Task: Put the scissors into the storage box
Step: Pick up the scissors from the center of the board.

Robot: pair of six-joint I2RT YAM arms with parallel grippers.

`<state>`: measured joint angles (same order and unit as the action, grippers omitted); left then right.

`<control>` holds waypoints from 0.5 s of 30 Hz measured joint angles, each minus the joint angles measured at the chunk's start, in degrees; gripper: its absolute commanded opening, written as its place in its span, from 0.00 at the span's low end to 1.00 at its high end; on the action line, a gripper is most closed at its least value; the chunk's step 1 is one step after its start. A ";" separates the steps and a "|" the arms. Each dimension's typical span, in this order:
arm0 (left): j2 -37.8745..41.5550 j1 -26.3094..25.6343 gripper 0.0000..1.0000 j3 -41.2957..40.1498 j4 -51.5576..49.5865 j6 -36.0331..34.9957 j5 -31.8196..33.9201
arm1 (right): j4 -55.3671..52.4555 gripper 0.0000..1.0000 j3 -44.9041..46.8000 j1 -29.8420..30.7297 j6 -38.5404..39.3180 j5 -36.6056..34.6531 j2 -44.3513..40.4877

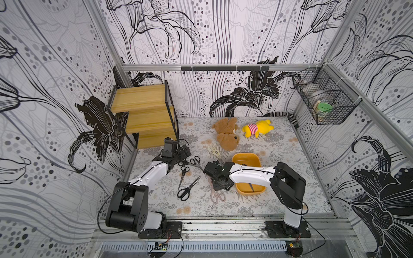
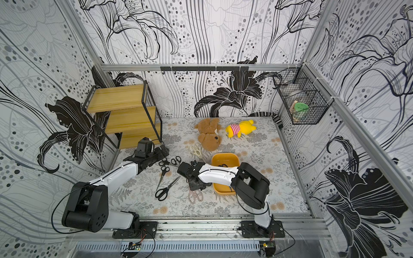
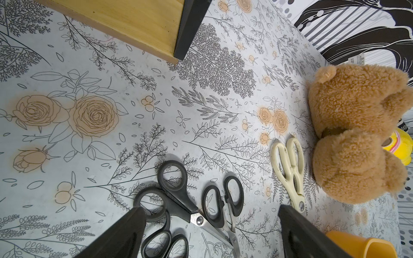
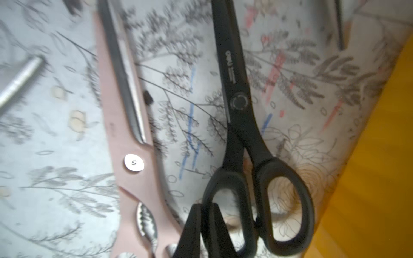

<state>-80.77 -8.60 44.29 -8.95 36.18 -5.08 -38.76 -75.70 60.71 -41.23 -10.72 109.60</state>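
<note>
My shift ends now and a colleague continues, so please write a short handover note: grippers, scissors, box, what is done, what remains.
Left gripper: open, empty, over the black-handled scissors.
Right gripper: shut, apparently on a handle ring of the all-black scissors, next to the orange box.
Done: at least one pair lies in the box; the right arm hides part of it.
Remaining: the all-black scissors, four black-handled pairs, the pink shears, and the cream shears beside the teddy bear, all outside the box.
</note>
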 measured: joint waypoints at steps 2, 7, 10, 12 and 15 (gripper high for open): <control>0.00 0.00 0.97 0.00 0.00 0.00 0.00 | 0.02 0.00 -2.27 -0.07 0.52 -0.44 -0.17; 0.00 0.00 0.97 0.00 0.00 0.00 -0.02 | 0.79 0.00 -5.27 -1.38 1.46 -1.09 -2.93; 0.00 0.00 0.97 0.00 0.00 0.00 -0.04 | 1.29 0.00 -5.29 -3.23 1.44 -1.40 -5.99; -0.02 0.00 0.97 0.00 0.00 -0.02 -0.15 | 1.64 0.00 -5.20 -4.59 1.42 -1.81 -8.04; -0.55 0.00 0.97 0.11 -0.20 -0.04 -0.74 | 2.36 0.00 -3.67 -6.91 1.42 -2.71 -11.89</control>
<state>-81.32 -8.60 44.40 -9.15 36.14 -5.82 -36.40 -79.37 53.80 -39.81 -13.43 97.71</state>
